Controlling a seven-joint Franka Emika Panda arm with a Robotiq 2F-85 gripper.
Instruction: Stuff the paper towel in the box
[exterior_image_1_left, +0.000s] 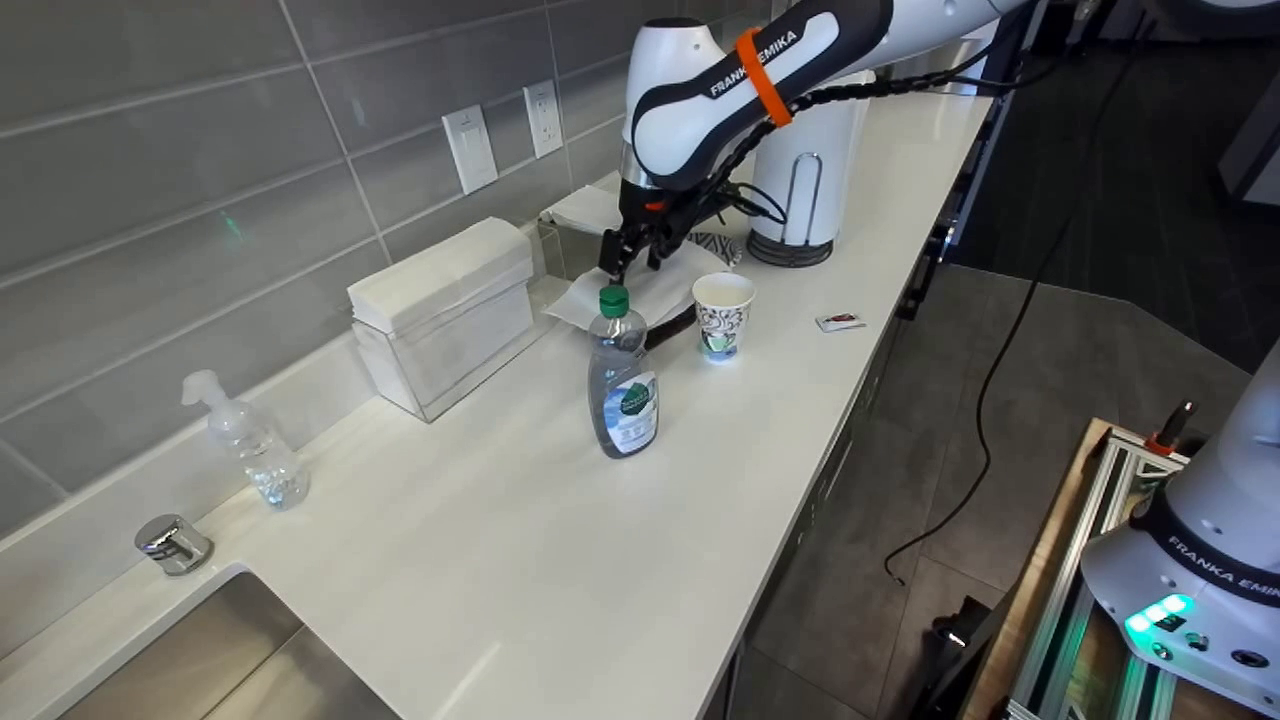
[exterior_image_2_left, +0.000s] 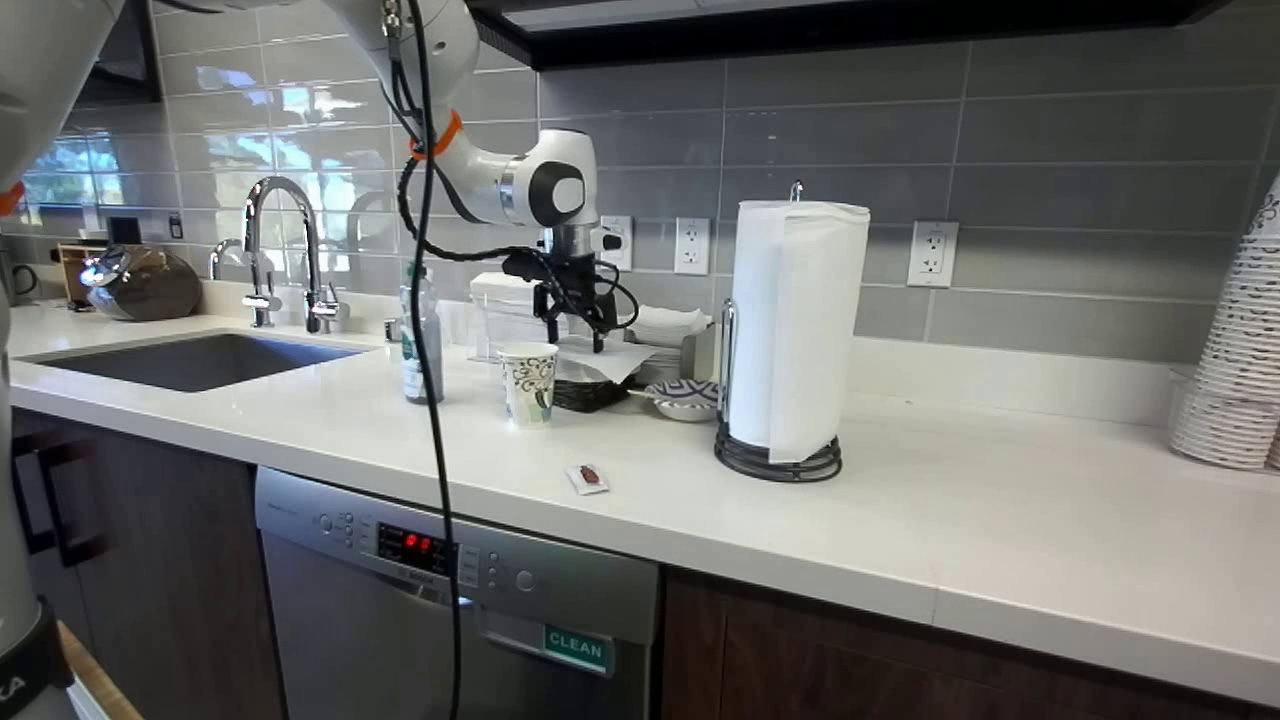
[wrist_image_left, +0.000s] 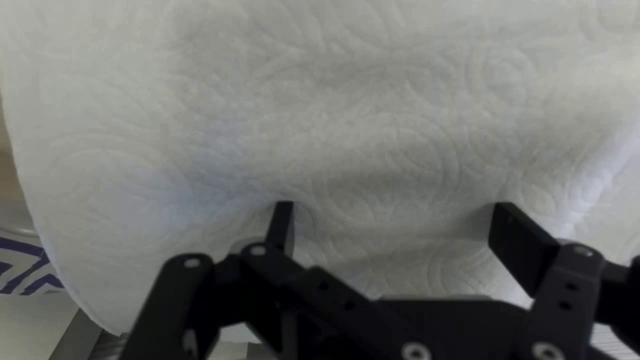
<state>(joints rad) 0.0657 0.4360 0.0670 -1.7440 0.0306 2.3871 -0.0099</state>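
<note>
Kitchen wall (exterior_image_2_left: 1060, 150): grey tile, runs behind everything.
Bench (exterior_image_1_left: 540, 560): white, smooth, set along the wall.
Paper roll (exterior_image_2_left: 800, 330): upright on the bench; probably not needed for this step.
Paper towel (wrist_image_left: 390, 140): white embossed sheet lying over the dark box (exterior_image_2_left: 590, 396), edges overhanging, not stuffed in. Fills most of wrist view.
Towel handling: judged near weightless, soft, limp. Looks dry and textured, so unlikely to slip once pinched; a hard drag could rip it. Won't push like stiff card, should crumple around whatever presses it.
Box: low, black, mostly covered; mouth hidden, can't tell how deep. Presumed target.
Tool (wrist_image_left: 392, 212): pointing down at the towel, jaws spread wide, no fold pinched between them.
Cup (exterior_image_1_left: 721, 318): just beside the box, likely light, easy to bump.
Fingertips (wrist_image_left: 520, 245): at or just over the towel; contact can't be told.
Grip spot: towel middle, between the fingertips. Gather a fold there, poke it down, then tuck loose edges. Corners look a poor first hold, would likely just lift a flap.
</note>
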